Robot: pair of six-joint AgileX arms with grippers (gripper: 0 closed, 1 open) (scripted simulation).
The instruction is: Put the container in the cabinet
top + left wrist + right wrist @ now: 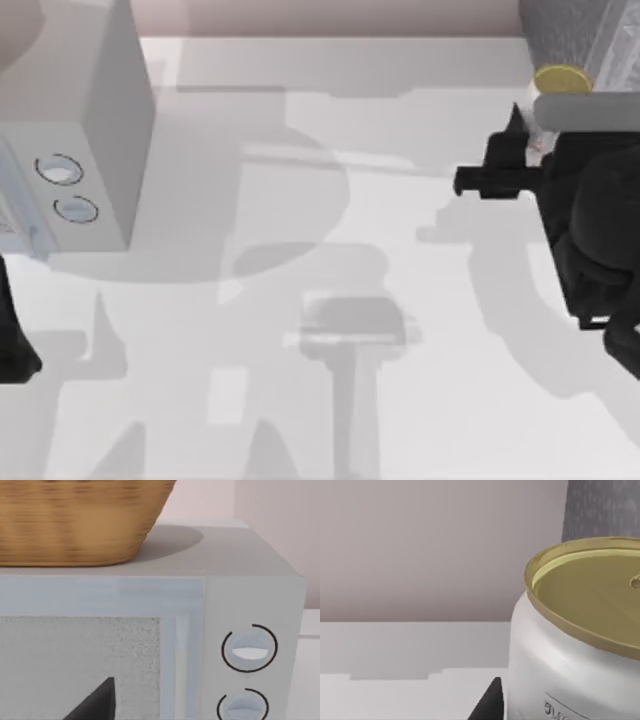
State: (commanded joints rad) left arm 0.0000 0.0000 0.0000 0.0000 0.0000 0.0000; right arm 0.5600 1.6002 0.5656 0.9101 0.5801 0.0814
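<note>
White worktop, far right corner: your right gripper [530, 150] is at the container [560, 80] beside the cabinet [580, 35], grip state unreadable, so watch for the can tipping or clipping the cabinet's edge if held off-centre.

Gold-topped container [560, 80] upright beside cabinet [580, 30]

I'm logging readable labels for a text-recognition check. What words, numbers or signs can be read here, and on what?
Container, close by the right end effector: dark lettering low on its white side, cut off at the picture's edge, not readable.
Pale grey box with two knobs: no text.
Cabinet: none.
</note>
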